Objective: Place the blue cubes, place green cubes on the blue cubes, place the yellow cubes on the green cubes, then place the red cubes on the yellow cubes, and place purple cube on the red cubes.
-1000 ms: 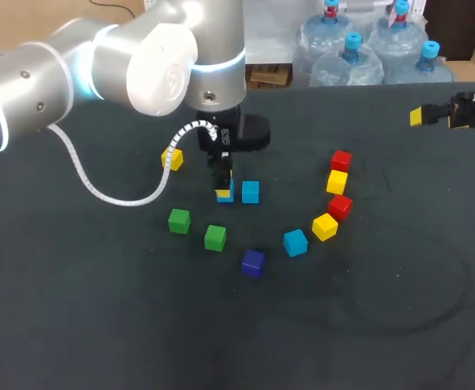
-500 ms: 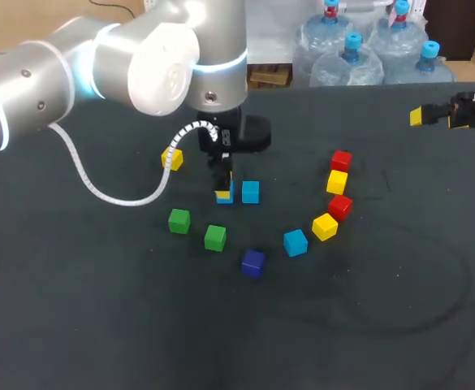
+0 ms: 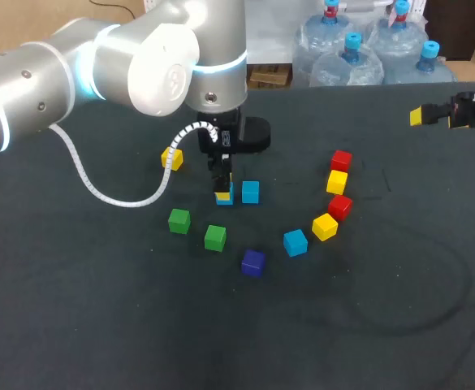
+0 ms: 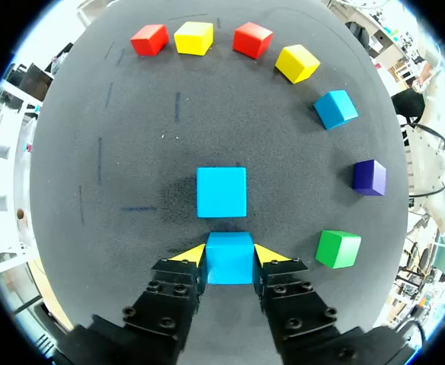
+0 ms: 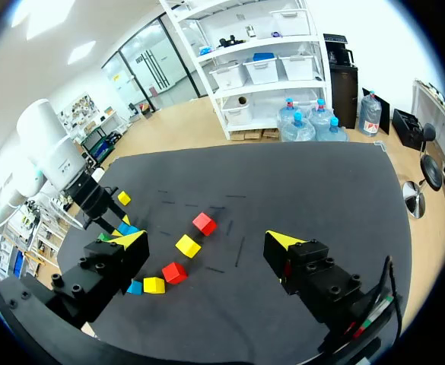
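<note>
Dark table [image 3: 383,309]: left gripper [image 4: 230,255] clamped on blue cube [image 4: 230,265], just beside second blue cube [image 4: 221,192]; right gripper [image 5: 207,243] fingers apart, empty.

Most of the blue cube [image 3: 224,197] between the left gripper's [image 3: 223,192] jaws, behind its fingers [image 3: 219,173] from the head view.

You are looking at nothing that can be read: no text, label, number or sign is showing legibly on the cubes [image 4: 221,192] or on the table [image 3: 99,325].
</note>
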`<state>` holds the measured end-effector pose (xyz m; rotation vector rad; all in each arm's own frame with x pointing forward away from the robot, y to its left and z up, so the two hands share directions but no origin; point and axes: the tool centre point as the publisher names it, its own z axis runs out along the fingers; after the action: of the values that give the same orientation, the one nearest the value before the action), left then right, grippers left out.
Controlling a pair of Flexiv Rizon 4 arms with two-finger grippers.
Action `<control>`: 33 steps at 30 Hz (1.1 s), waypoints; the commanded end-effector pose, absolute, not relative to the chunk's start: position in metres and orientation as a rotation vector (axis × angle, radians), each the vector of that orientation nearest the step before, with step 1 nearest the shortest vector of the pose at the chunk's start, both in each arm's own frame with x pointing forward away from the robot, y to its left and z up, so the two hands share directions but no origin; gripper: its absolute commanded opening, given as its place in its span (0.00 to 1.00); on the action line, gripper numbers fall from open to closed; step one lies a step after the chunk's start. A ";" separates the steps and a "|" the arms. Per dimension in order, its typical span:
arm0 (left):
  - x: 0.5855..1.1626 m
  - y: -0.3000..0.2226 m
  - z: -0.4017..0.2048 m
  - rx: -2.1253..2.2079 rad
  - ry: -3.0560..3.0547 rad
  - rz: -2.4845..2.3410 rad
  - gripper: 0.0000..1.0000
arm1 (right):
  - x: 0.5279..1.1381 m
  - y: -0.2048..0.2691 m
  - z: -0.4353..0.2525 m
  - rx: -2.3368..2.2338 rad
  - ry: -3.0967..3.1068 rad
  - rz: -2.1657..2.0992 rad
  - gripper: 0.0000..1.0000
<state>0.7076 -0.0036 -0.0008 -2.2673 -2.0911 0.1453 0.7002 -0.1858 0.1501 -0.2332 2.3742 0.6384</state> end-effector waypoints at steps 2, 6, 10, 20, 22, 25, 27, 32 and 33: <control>0.710 -0.005 -0.001 -2.266 -2.083 0.145 0.00 | 0.700 -0.185 0.150 -0.231 2.375 0.634 1.00; 0.711 -0.006 -0.001 -2.267 -2.080 0.142 0.00 | 0.700 -0.185 0.150 -0.231 2.375 0.634 1.00; 0.712 -0.006 -0.001 -2.269 -2.078 0.137 0.00 | 0.700 -0.185 0.150 -0.231 2.375 0.634 1.00; 0.713 -0.006 -0.001 -2.268 -2.077 0.135 0.00 | 0.700 -0.185 0.150 -0.231 2.375 0.634 1.00; 0.713 -0.006 -0.001 -2.265 -2.078 0.136 0.07 | 0.700 -0.185 0.150 -0.231 2.375 0.634 1.00; 0.713 -0.006 -0.001 -2.260 -2.080 0.137 0.11 | 0.700 -0.185 0.150 -0.231 2.375 0.634 1.00; 0.713 -0.006 -0.001 -2.259 -2.079 0.137 0.14 | 0.700 -0.185 0.150 -0.231 2.375 0.634 1.00; 0.713 -0.007 -0.001 -2.256 -2.078 0.140 0.23 | 0.700 -0.185 0.150 -0.231 2.375 0.634 1.00; 0.713 -0.007 -0.001 -2.256 -2.078 0.141 0.25 | 0.700 -0.185 0.150 -0.231 2.375 0.634 1.00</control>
<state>0.7104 -0.0055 -0.0008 -2.2597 -2.0837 0.1370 0.7002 -0.1858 0.1501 -0.2332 2.3742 0.6384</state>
